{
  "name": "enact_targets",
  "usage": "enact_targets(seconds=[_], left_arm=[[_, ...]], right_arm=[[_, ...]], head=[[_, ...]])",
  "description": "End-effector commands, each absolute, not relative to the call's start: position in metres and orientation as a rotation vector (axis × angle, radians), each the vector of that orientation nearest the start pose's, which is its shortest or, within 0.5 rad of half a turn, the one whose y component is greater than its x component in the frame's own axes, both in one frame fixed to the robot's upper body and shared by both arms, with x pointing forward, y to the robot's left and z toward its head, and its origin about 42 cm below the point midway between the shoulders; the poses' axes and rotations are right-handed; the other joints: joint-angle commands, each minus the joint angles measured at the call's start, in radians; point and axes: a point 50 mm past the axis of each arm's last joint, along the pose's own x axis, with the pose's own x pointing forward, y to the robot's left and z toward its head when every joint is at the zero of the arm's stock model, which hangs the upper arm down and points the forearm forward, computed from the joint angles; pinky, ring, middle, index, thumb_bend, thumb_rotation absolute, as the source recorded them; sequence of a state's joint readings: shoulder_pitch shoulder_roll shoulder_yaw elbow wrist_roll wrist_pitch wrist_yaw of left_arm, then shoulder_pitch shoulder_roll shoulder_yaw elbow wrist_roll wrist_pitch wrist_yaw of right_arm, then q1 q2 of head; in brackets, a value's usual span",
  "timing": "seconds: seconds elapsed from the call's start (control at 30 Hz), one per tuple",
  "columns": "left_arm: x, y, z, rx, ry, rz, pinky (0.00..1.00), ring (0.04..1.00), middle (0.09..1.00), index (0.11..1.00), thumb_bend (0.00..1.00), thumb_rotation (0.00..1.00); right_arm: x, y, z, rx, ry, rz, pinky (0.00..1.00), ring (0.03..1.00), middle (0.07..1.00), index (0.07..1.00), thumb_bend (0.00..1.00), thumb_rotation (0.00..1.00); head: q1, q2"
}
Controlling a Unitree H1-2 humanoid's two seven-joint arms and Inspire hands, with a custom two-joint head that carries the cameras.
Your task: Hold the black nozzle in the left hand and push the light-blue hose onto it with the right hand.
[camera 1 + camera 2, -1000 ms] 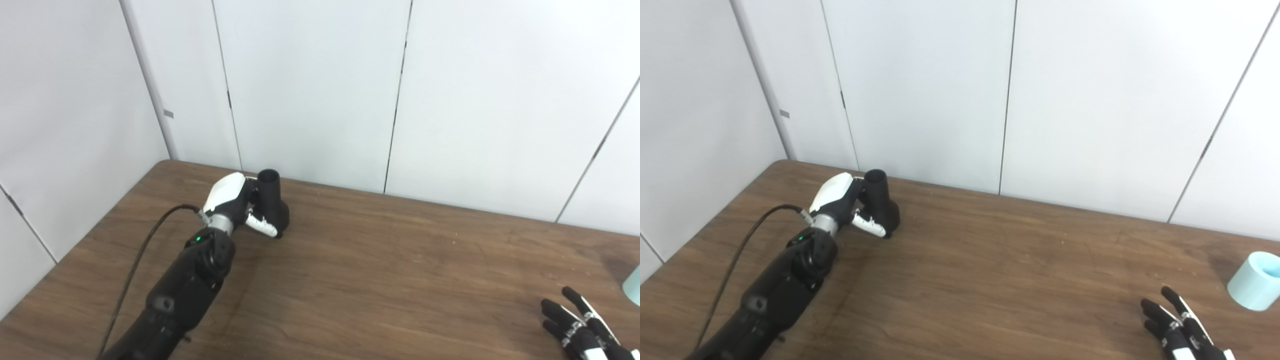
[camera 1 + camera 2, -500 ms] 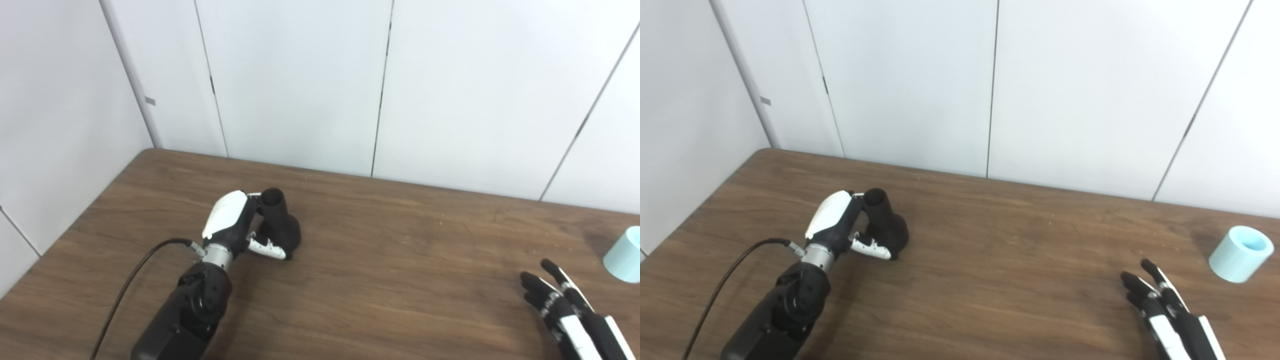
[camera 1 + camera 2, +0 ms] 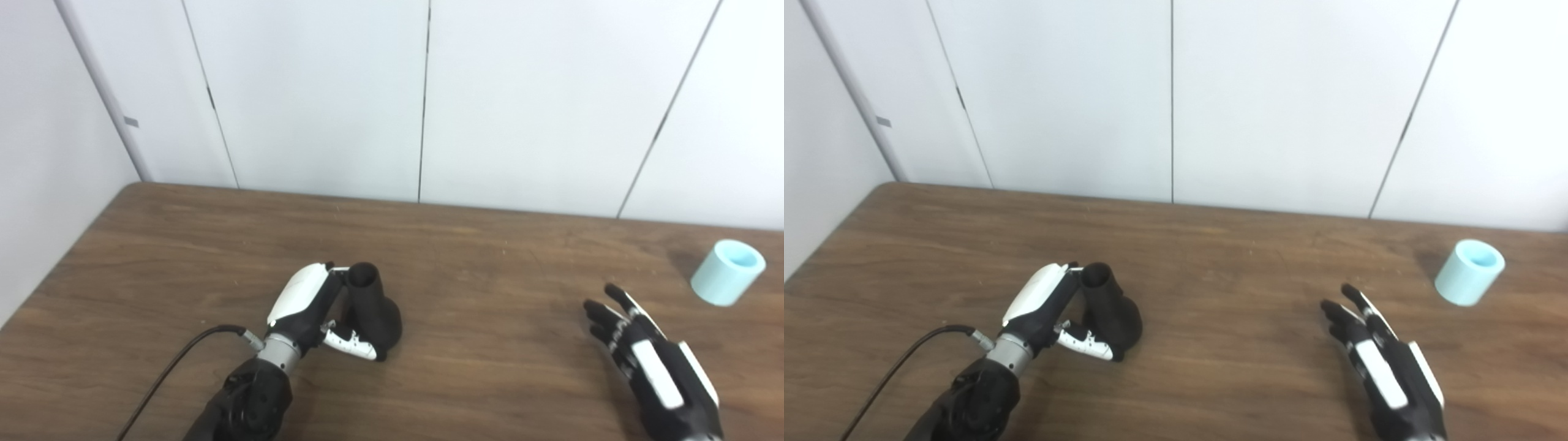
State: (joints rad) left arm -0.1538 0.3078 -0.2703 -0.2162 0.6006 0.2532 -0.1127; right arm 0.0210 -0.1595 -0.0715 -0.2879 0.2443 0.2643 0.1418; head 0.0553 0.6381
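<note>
Between left hand (image 3: 309,306) fingers: black nozzle (image 3: 372,309), upright, gripped. Right hand (image 3: 649,361) fingers spread, empty; light-blue hose (image 3: 727,272) well beyond fingertips.

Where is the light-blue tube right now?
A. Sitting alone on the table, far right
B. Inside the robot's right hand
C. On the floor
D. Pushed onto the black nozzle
A: the light-blue hose stands by itself on the table, beyond the open right hand, which holds nothing.
</note>
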Motion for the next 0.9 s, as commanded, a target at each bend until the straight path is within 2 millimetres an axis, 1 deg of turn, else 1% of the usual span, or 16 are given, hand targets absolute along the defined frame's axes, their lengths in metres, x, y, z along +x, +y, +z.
enact_targets(seconds=[0.0, 0.07, 0.17, 0.43, 0.57, 0.67, 0.73, 0.87], left_arm=[[0.309, 0.211, 0.180, 0.926, -0.158, -0.233, 1.00, 0.756, 0.473, 0.500, 0.52, 0.00], [0.302, 0.203, 0.177, 0.914, -0.148, -0.257, 1.00, 0.754, 0.467, 0.506, 0.52, 0.00], [0.290, 0.194, 0.173, 0.889, -0.131, -0.285, 1.00, 0.750, 0.484, 0.489, 0.52, 0.00], [0.273, 0.180, 0.158, 0.852, -0.077, -0.362, 1.00, 0.731, 0.497, 0.477, 0.52, 0.00], [0.262, 0.162, 0.148, 0.889, -0.059, -0.473, 1.00, 0.733, 0.488, 0.485, 0.52, 0.00], [0.259, 0.153, 0.144, 0.912, -0.062, -0.534, 1.00, 0.733, 0.486, 0.487, 0.52, 0.00], [0.257, 0.148, 0.142, 0.924, -0.068, -0.560, 1.00, 0.729, 0.488, 0.486, 0.52, 0.00], [0.254, 0.142, 0.140, 0.935, -0.076, -0.597, 1.00, 0.722, 0.486, 0.488, 0.52, 0.00]], right_arm=[[0.275, -0.260, 0.176, 0.062, -0.086, 0.148, 0.92, 0.912, 0.835, 0.933, 0.50, 0.69], [0.275, -0.259, 0.177, 0.064, -0.082, 0.151, 0.92, 0.914, 0.836, 0.934, 0.50, 0.70], [0.274, -0.256, 0.178, 0.064, -0.079, 0.152, 0.93, 0.919, 0.838, 0.937, 0.51, 0.71], [0.271, -0.249, 0.182, 0.065, -0.078, 0.141, 0.93, 0.922, 0.845, 0.938, 0.49, 0.72], [0.271, -0.249, 0.186, 0.061, -0.081, 0.131, 0.92, 0.922, 0.846, 0.939, 0.48, 0.71], [0.271, -0.249, 0.189, 0.058, -0.085, 0.126, 0.93, 0.921, 0.855, 0.940, 0.47, 0.70], [0.272, -0.249, 0.191, 0.053, -0.089, 0.124, 0.94, 0.923, 0.878, 0.939, 0.47, 0.69], [0.272, -0.252, 0.197, 0.039, -0.108, 0.115, 0.95, 0.927, 0.894, 0.937, 0.47, 0.69]], head=[[-0.008, 0.004], [-0.023, 0.011], [-0.043, 0.022], [-0.077, 0.043], [-0.091, 0.055], [-0.097, 0.062], [-0.101, 0.064], [-0.111, 0.067]])
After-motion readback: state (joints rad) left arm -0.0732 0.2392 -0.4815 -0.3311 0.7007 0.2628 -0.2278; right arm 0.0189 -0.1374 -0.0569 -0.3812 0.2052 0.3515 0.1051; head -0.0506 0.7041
